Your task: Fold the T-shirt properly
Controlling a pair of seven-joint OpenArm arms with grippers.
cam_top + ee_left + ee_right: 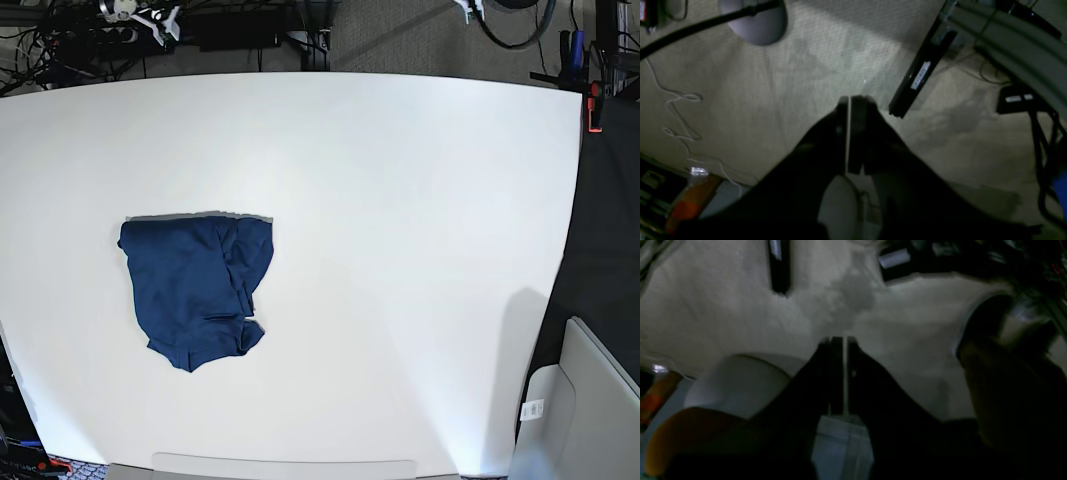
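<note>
The T-shirt is a dark navy bundle lying folded on the left part of the white table, with a small flap sticking out at its lower right. Only parts of both arms show at the top edge of the base view. In the left wrist view my left gripper is shut with nothing in it, over beige carpet. My right gripper is likewise shut and empty in the right wrist view, also over carpet. No fabric shows in either wrist view.
Cables and gear line the table's far edge. A grey box stands past the table's right front corner. On the carpet lie a black bar, a round grey base and loose cables.
</note>
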